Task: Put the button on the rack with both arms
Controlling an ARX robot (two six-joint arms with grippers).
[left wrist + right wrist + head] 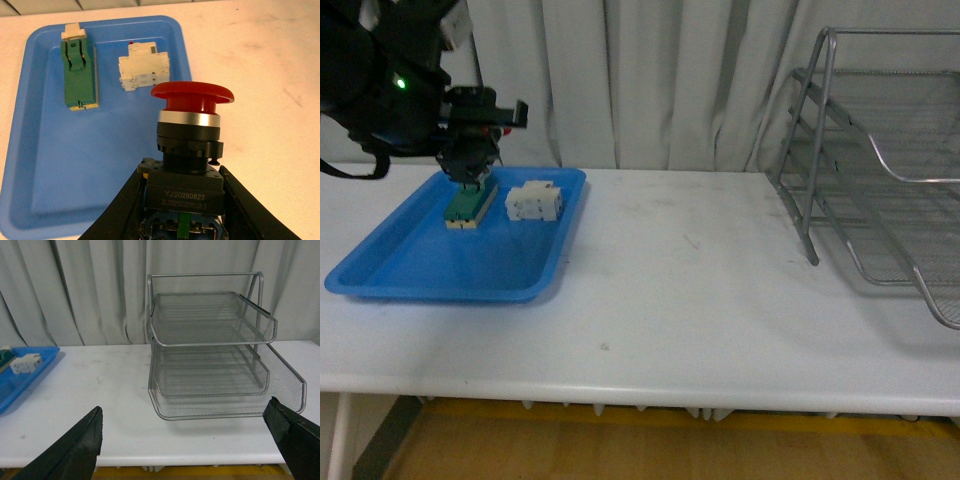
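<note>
Left gripper (180, 172) is clamped on the button (192, 95). Both dark fingers (120, 205) press the sides of its black blocky body, with the red mushroom cap and silver collar standing out beyond the fingertips. In the front view I see this arm over the far left end of the blue tray (420, 270), so the button is held up there, off the tray floor. How high, I cannot tell.

In the tray, a green-and-cream switch (470, 205) lies just beside a white blocky component (535, 200) — near each other, not touching.

Right gripper (185, 440) has its jaws spread wide and nothing between them. Its camera faces the rack (210, 355).

The two-tier wire-mesh rack stands on the right side of the white table (700, 300), well apart from the tray. Pale curtain (650, 80) behind.
</note>
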